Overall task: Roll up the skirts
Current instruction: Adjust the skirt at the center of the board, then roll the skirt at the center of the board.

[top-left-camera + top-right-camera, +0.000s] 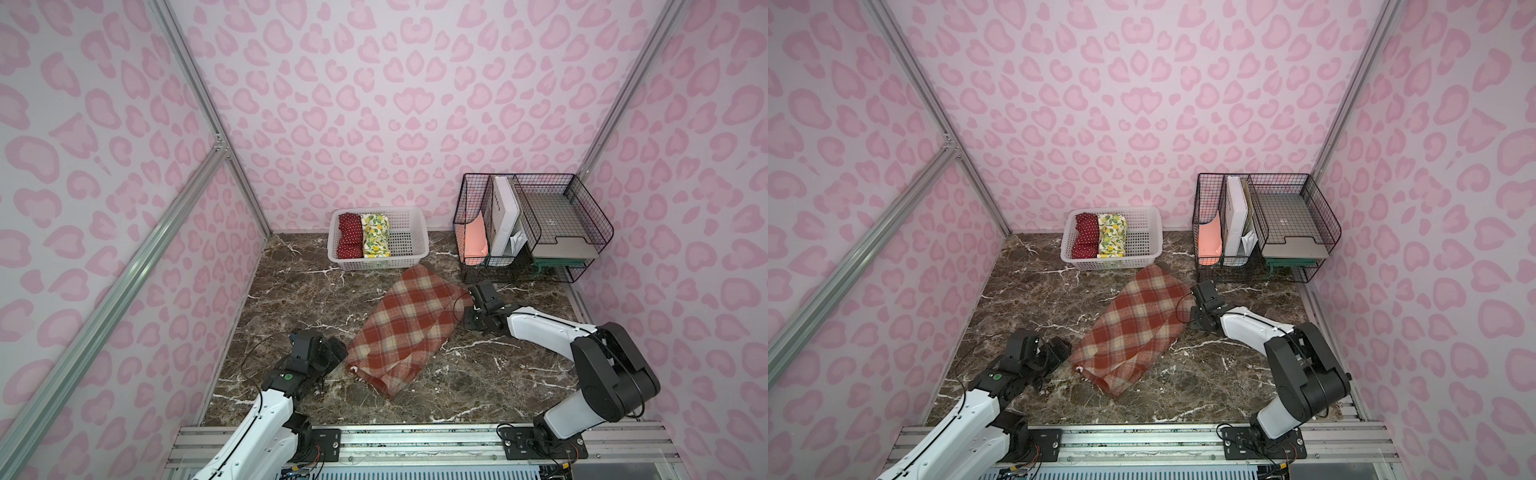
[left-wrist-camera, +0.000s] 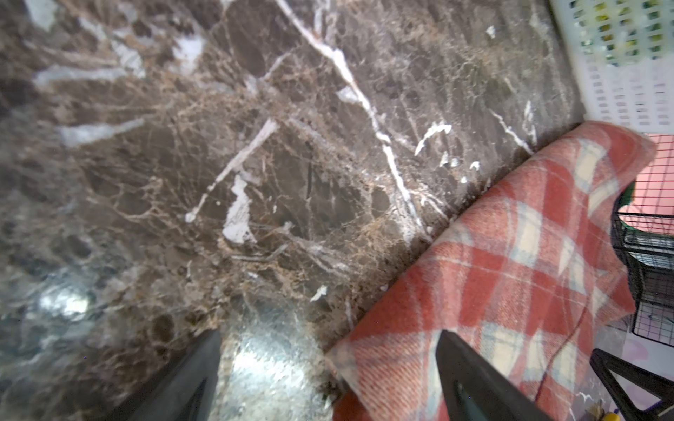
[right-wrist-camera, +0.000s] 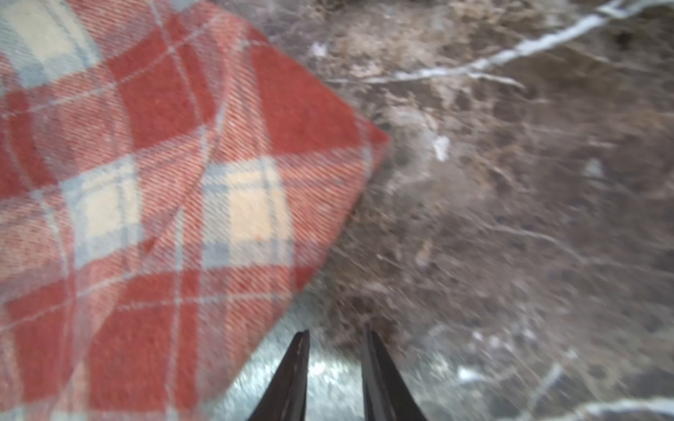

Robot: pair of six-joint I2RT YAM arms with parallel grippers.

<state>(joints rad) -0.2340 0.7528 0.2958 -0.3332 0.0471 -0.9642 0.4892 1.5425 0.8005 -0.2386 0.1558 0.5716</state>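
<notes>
The plaid skirt (image 1: 409, 328) (image 1: 1133, 328) lies folded in a long slanted strip on the marble table. My left gripper (image 1: 340, 351) (image 2: 333, 364) is at its near left corner, open wide, with the corner of the cloth (image 2: 492, 273) between the fingers (image 2: 470, 371). My right gripper (image 1: 473, 301) (image 3: 335, 346) hangs low beside the far right edge of the plaid skirt (image 3: 164, 182), jaws a little apart over bare marble with nothing between them. The red polka-dot skirt (image 1: 349, 235) and the lemon-print skirt (image 1: 375, 235) lie rolled side by side in the white basket (image 1: 409, 245).
A black wire desk organiser (image 1: 536, 224) with folders and trays stands at the back right, close behind my right gripper. The basket stands just beyond the plaid skirt's far end. Pink patterned walls enclose the table on three sides.
</notes>
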